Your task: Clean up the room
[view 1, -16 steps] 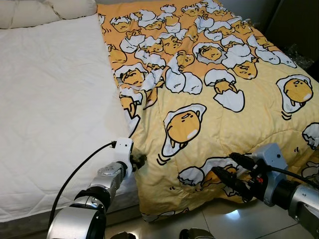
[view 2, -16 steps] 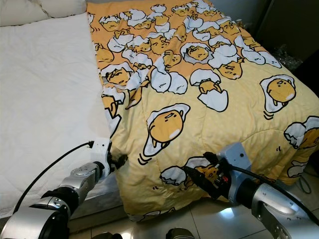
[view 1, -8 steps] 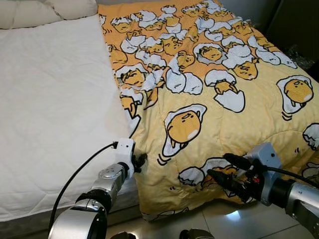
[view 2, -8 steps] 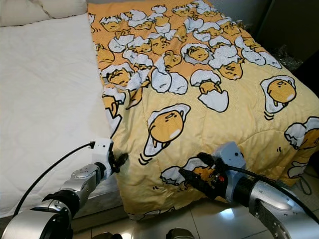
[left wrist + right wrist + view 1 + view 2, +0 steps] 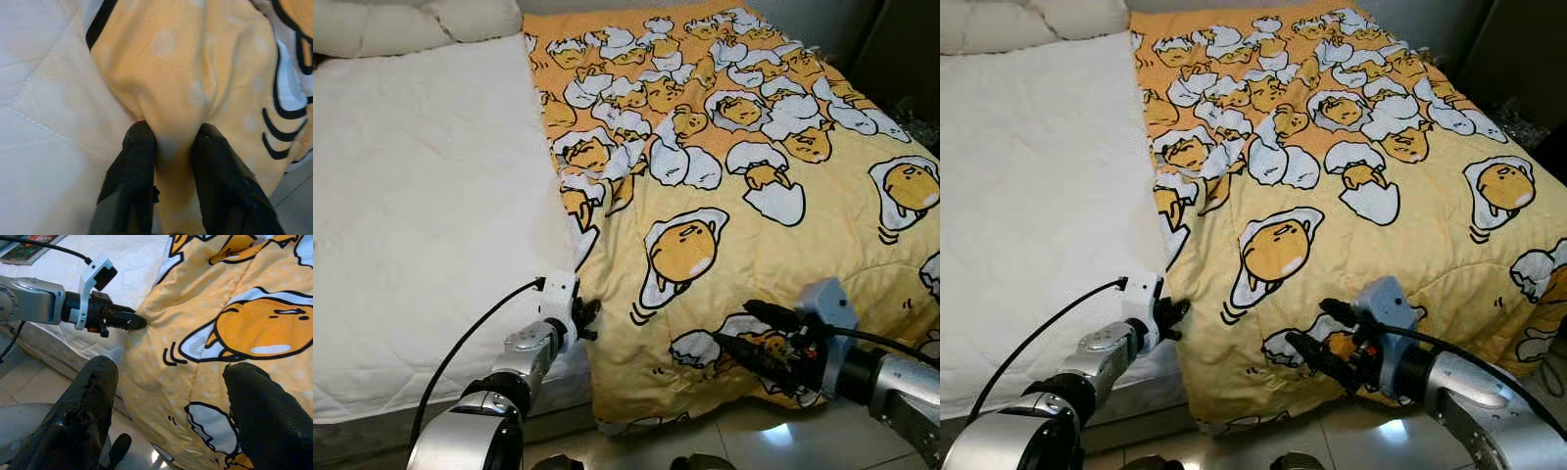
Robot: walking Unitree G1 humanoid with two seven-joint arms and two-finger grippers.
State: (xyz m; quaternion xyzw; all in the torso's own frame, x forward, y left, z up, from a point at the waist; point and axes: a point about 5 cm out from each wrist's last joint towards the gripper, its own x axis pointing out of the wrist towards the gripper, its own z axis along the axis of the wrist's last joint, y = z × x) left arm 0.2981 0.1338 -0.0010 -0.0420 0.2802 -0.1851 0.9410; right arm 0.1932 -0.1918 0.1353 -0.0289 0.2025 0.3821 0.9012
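At the foot of the bed, the left gripper [image 5: 168,142] pinches a fold at the side edge of the yellow egg-print blanket [image 5: 724,196], while the right gripper [image 5: 1317,338] has its fingers spread wide above the blanket's hanging end. The blanket covers the right half of the white mattress [image 5: 421,206], with pillows [image 5: 411,22] at the far head.

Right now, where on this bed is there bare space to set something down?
The white mattress is mostly bare from the pillows down to its foot edge, bordered by the yellow blanket. It is crowded at the foot: the left gripper pinches the blanket's edge and the right gripper hovers open.
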